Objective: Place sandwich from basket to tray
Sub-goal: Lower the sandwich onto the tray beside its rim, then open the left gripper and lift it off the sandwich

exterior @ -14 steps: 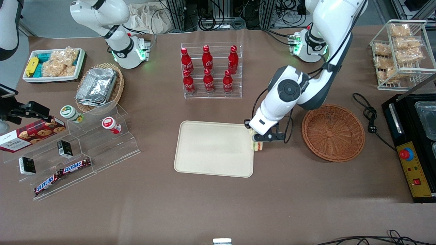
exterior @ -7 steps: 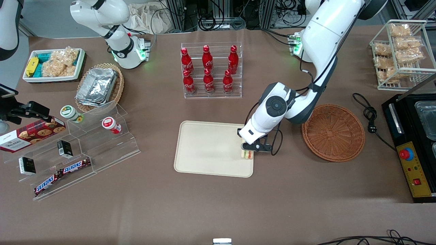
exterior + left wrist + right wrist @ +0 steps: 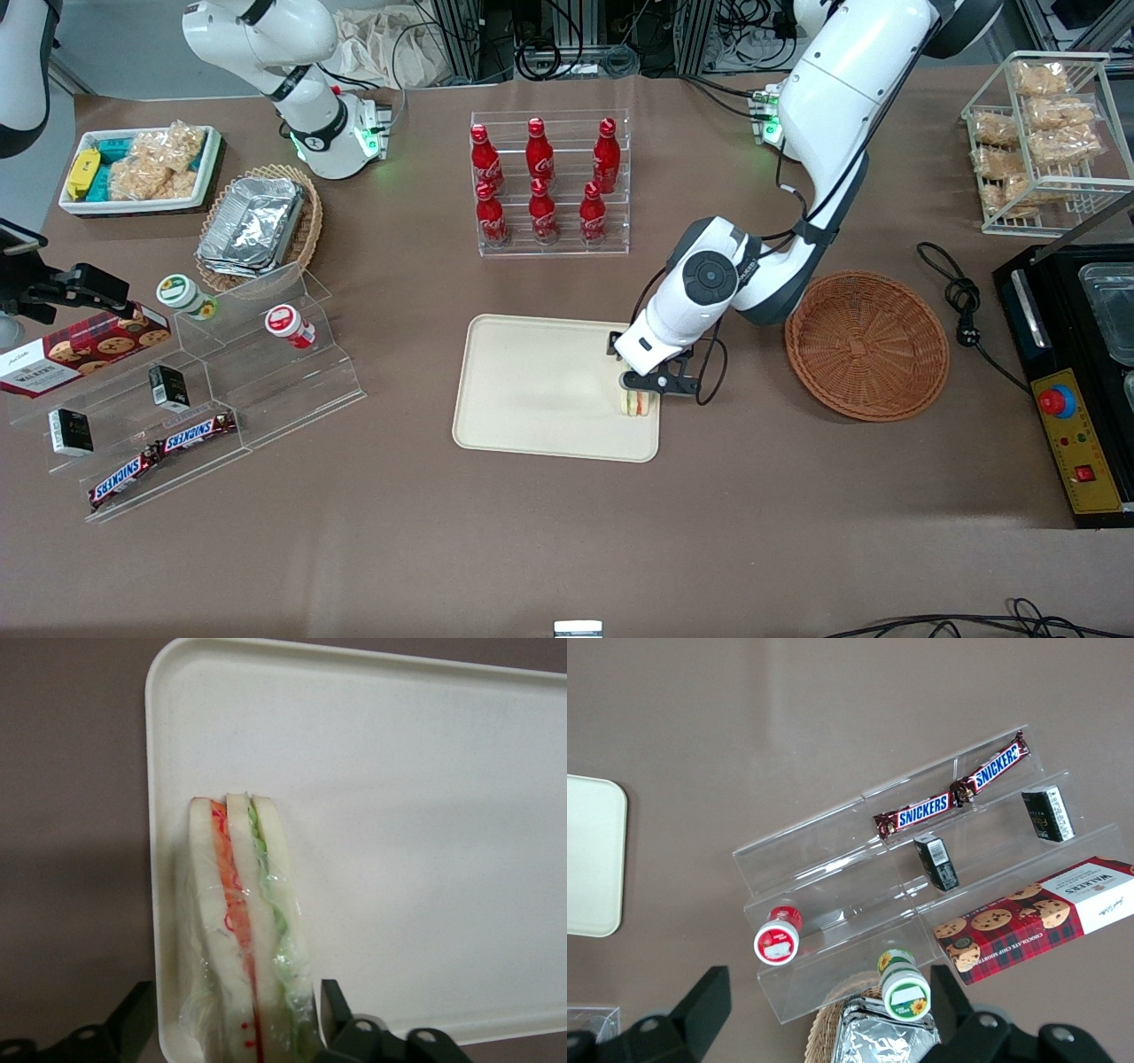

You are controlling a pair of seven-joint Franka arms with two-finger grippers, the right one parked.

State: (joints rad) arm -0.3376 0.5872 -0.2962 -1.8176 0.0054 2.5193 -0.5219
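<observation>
The claw (image 3: 640, 395) is opening around the sandwich (image 3: 636, 404), one finger beside each bread face, and hangs over the edge of the tray (image 3: 532, 390) that lies toward the working arm's end of the table (image 3: 567, 532). In the wrist view the sandwich (image 3: 246, 930) stands on edge, with the orange-red and green filling layers facing the camera and the clear wrap bunched near the fingers (image 3: 341, 1028). The tray (image 3: 399, 815) lies below it, and the sandwich sits just inside the rim near a rounded corner.

Change over the last second: the claw was beside the tray, at its rim, with the sandwich over the tray's edge. It has since travelled inward toward the parked arm's end, and the sandwich is now over the tray surface. Over the last half second the travel is small, which suggests the transfer stroke is ending.

The wicker basket (image 3: 866, 344) stands well apart toward the working arm's end and holds nothing visible.

Task status, as a judgement: the carry is essentially complete; release is under way. Whether the sandwich already touches the tray cannot be determined. Placement is close to the rim, so a release here risks the wedge tipping onto or over the rim.
</observation>
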